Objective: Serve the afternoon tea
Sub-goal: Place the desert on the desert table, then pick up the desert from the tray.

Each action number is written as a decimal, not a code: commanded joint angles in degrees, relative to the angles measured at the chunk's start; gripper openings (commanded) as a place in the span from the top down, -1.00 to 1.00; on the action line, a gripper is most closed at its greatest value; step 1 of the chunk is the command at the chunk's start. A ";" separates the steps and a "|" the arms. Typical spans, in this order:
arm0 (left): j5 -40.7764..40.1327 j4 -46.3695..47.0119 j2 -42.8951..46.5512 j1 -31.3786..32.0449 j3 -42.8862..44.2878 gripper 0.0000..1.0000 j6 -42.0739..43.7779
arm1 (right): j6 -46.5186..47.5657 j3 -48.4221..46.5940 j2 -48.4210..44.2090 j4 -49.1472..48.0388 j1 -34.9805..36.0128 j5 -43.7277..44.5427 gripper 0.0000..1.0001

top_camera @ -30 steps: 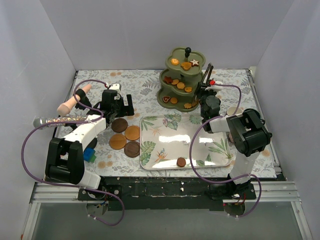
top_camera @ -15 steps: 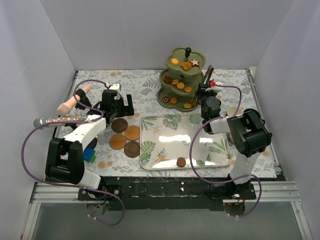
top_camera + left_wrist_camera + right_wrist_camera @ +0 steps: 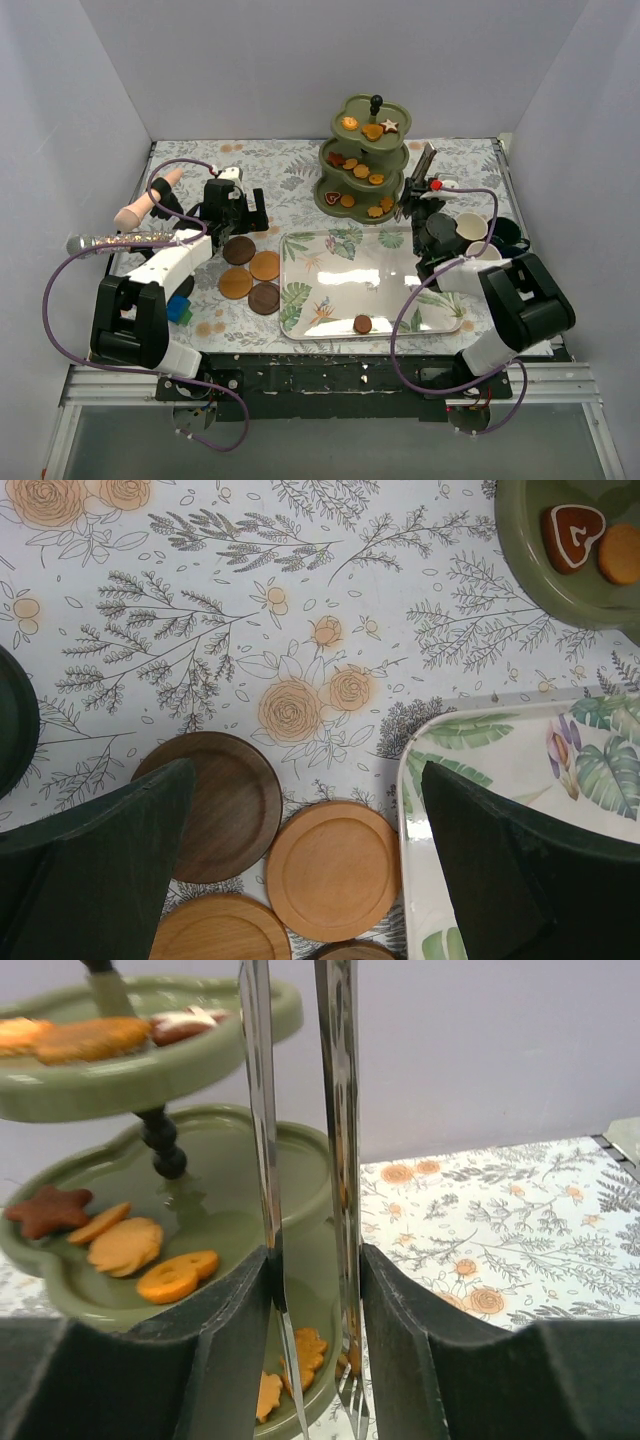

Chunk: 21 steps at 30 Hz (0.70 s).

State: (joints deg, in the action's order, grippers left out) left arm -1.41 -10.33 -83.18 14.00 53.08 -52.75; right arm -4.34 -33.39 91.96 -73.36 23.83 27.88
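Observation:
The olive-green three-tier stand with a black knob stands at the back centre and holds several orange and brown biscuits. My right gripper is just right of its bottom tier, shut on the metal tongs. The tong tips hang beside the bottom tier's biscuits. One round biscuit lies on the leaf-print tray. Several brown coasters lie left of the tray. My left gripper is open and empty above them. A white mug and a dark mug stand at the right.
A clear tube of colourful bits and a pink object lie at the far left. Small blue and green blocks sit by the left arm's base. In the left wrist view the tray's rim and the stand's bottom tier with a heart biscuit show.
My right arm has swung to the right with the tongs, a little away from the stand, and uncovered the mugs. The left arm has not moved.

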 commanded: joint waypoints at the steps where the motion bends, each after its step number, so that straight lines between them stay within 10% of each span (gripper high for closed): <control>1: 0.88 -0.22 2.75 -0.11 1.77 -0.96 0.02 | 1.70 3.49 -9.50 -26.42 2.00 -0.46 0.08; 14: 1.32 0.40 6.18 -0.11 0.71 -0.96 -0.51 | 1.88 6.23 -35.44 25.96 26.33 11.74 0.15; 21: 1.32 0.40 7.24 -0.11 0.53 -0.96 -0.51 | 0.73 7.28 -36.86 34.07 41.27 23.17 0.12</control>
State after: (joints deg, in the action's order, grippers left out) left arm -0.56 -10.26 -78.85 14.00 53.08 -53.12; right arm -3.01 -26.30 56.21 -44.62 59.16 41.85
